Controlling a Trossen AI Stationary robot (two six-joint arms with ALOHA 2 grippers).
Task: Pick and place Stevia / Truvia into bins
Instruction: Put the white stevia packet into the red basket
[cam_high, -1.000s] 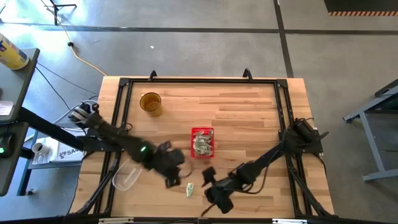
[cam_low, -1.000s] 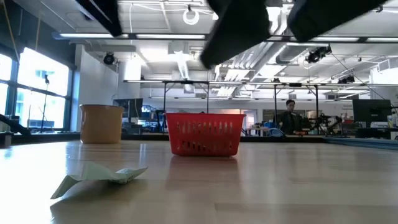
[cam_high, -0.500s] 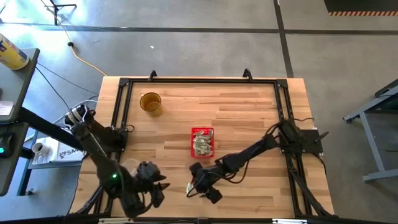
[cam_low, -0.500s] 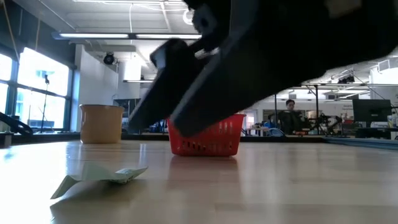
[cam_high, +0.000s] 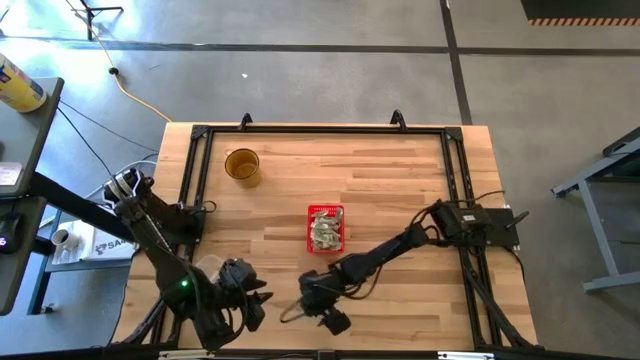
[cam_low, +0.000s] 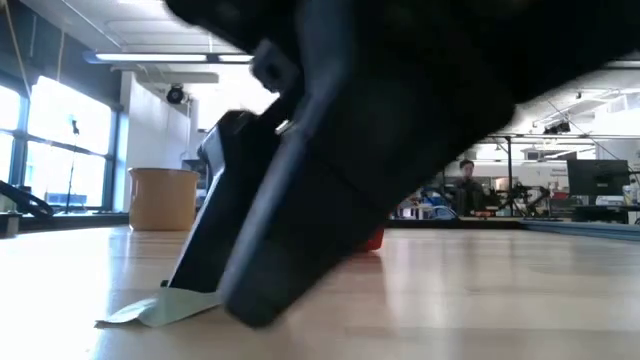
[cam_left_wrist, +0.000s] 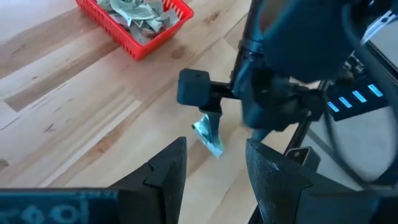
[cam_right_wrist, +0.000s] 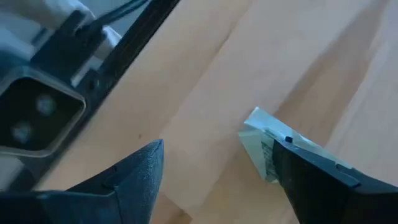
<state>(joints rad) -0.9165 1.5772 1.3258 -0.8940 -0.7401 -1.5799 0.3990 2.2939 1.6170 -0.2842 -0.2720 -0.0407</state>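
Right gripper (cam_right_wrist: 217, 180), fingers spread, seemingly touching a Stevia sachet (cam_right_wrist: 268, 148) on the table (cam_right_wrist: 205, 93).

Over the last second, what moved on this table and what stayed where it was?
The right hand came down from the front edge onto the loose sachet, open around it, not yet gripping. The left hand swung away from there to the front left corner. The red basket and cup stayed put.

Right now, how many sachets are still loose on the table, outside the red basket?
1: a single sachet lies near the table's front edge, under the right gripper. Others sit piled in the red basket; any behind the arms are hidden.
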